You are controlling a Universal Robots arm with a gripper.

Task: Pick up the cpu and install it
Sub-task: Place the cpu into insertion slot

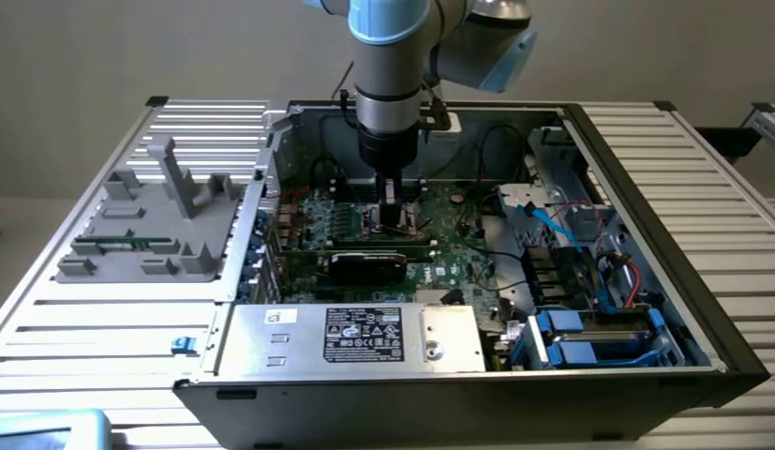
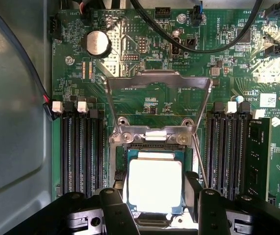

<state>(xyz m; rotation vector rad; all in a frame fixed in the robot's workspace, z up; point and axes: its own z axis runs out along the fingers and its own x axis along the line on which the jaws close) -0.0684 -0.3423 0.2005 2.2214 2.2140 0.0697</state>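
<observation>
Silver-topped cpu point(image 2: 154, 183) sits over the motherboard point(image 2: 144, 44) socket, beside the opened load plate point(image 2: 159, 77). The gripper point(image 2: 155, 198) fingers are closed against two opposite edges of the cpu. The exterior view adds the arm reaching down inside the open computer case point(image 1: 637, 187).

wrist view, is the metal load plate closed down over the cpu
No, the load plate is swung open, away from the socket, and the cpu shows its silver top bare.
</observation>
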